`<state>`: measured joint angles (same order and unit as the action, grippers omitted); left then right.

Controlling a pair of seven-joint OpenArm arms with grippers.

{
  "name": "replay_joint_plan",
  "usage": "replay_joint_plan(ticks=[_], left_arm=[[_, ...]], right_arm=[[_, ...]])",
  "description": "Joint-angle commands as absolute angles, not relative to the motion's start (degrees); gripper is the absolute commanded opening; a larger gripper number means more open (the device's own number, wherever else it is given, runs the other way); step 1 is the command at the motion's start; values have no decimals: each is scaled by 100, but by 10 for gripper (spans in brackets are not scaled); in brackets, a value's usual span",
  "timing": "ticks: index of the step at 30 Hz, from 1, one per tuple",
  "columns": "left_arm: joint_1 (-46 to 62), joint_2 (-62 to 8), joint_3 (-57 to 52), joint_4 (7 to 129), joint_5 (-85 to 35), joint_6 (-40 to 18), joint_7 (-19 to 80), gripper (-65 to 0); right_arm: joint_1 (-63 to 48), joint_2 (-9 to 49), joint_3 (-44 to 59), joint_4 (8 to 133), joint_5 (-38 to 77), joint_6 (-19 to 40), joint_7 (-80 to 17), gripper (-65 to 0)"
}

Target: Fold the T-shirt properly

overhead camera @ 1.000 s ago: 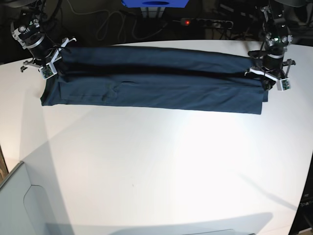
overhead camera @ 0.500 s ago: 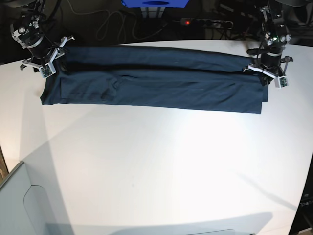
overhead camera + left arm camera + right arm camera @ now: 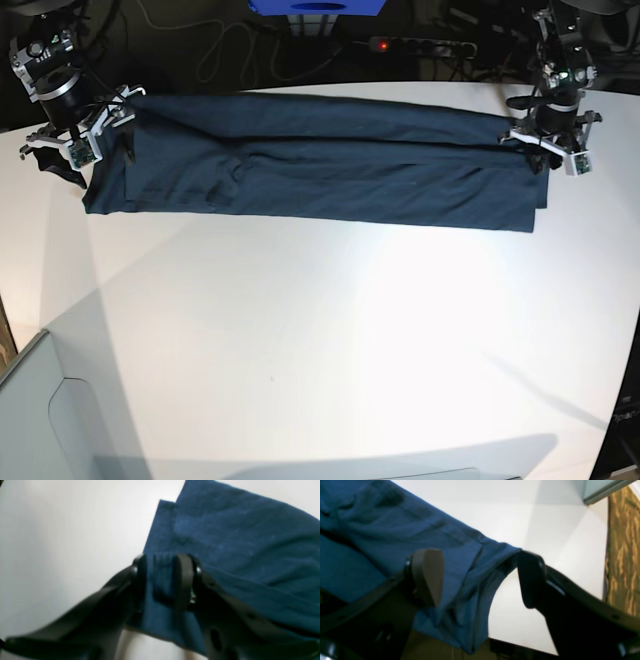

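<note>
The dark navy T-shirt (image 3: pixel 320 170) lies as a long folded band across the far part of the white table (image 3: pixel 320 330). My left gripper (image 3: pixel 548 145) is at its right end. In the left wrist view, the left gripper (image 3: pixel 161 580) has its jaws a little apart, and a ridge of the T-shirt (image 3: pixel 237 530) stands between them. My right gripper (image 3: pixel 75 140) hovers at the left end. In the right wrist view, the right gripper (image 3: pixel 480 578) stands wide open over the T-shirt (image 3: pixel 370 530), whose corner lies loose between the fingers.
Behind the table's far edge lie a power strip (image 3: pixel 420 45) with a red light, cables and a blue object (image 3: pixel 318 8). A grey box (image 3: pixel 40 420) sits at the near left corner. The shirt's left end lies close to the table edge.
Both grippers have opened, the right one wide and the left one slightly. The right gripper has shifted left and outward. The held far fold has partly settled onto the shirt.
</note>
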<state>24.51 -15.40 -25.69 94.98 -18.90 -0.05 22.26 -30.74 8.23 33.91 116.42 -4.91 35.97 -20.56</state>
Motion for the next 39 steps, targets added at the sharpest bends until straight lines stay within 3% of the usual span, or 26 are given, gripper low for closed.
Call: replay_joint_plan(ticks=[1, 11, 19, 29, 39], left_arm=[[2466, -1613, -2607, 9648, -1903, 13, 2088, -461], [2308, -1648, -3240, 9684, -1903, -4, 2141, -447], [2246, -1604, -3204, 9648, -1912, -4, 2149, -281], [1982, -1578, -3046, 8857, -1921, -13, 2088, -280], [2220, -1244, -3037, 9719, -1921, -13, 2088, -280]], right_arm=[[-3081, 875, 3433, 11776, -391, 3626, -1895, -211], [-2607, 831, 2844, 10492, -418, 3626, -1921, -211], [-2097, 901, 2738, 9262, -418, 3626, -1895, -211], [-1833, 1174, 2457, 8919, -418, 3626, -1912, -211], [-1789, 1174, 2448, 8919, -426, 3626, -1912, -211]])
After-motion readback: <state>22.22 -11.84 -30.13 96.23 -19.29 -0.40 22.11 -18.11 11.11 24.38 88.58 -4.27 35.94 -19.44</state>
